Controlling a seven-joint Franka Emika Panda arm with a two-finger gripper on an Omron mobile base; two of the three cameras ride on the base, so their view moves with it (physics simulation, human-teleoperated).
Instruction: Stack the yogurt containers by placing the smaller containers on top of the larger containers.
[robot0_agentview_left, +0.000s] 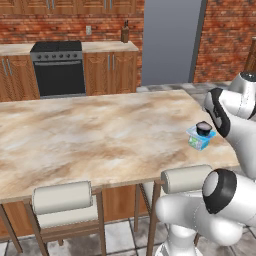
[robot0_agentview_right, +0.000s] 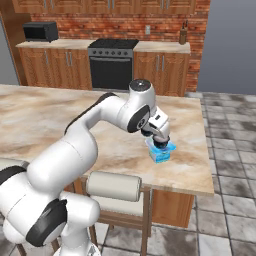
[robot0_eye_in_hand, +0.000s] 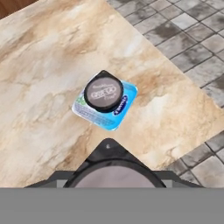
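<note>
Dark cup (robot0_eye_in_hand: 103, 92) sits on top of the blue tub (robot0_eye_in_hand: 118, 114), roughly centred, a little toward one corner of the lid. Tub stands on the counter (robot0_agentview_left: 100, 135), near the counter corner closest to the arm, just in from the edge.

Fingers (robot0_agentview_right: 161, 142) off to one side of the tub, not over the cup on it. Fingertips not visible in the hand view, and the right base view is too coarse to resolve the gap. Can't tell how far open, but the cup on the tub is already let go and another small cup is gripped. No visible tilt on the cup; looks seated flat on the lid.

Judgement: step in hand is the carry of another small cup, the one on the tub being already placed and released.

To do it well:
- Confirm cup bottom fully on the lid below it before letting go.
- Open evenly, no sideways drag, since the tub looks light and would slide on the counter.
- Retreat straight up, no swing until clear of the cup.
- Keep clear of the tub's side toward the counter edge; a nudge there could push the stack off.

Second small cup in the gripper, near the tub.
</note>
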